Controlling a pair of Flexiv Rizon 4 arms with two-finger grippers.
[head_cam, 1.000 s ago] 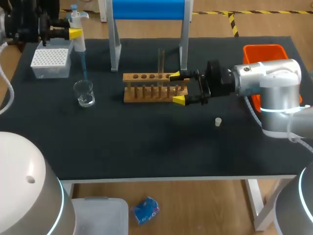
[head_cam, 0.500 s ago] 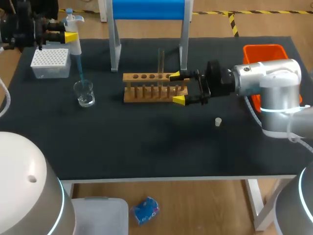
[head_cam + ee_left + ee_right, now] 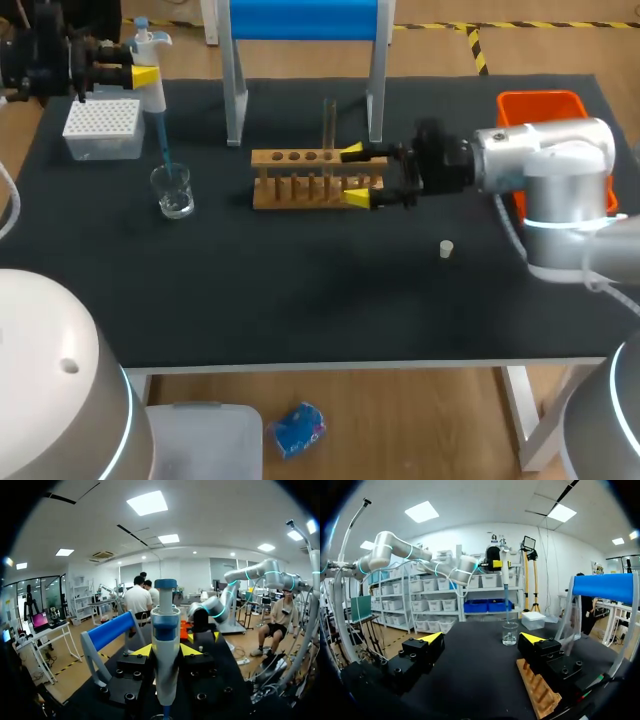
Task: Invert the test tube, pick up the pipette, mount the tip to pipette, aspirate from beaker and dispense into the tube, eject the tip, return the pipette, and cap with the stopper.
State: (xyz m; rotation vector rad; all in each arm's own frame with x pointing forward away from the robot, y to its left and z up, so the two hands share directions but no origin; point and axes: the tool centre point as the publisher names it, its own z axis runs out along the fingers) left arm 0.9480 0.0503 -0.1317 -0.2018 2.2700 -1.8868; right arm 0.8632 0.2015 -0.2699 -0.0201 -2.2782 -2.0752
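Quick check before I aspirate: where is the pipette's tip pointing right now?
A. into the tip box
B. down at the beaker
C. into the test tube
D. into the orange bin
B: the left hand holds the pipette upright, and its blue tip reaches down to the mouth of the beaker.

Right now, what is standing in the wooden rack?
One glass tube stands upright in the rack; the holes left of it look empty. The open right tool hides the rack's right end, so I cannot tell what is there.
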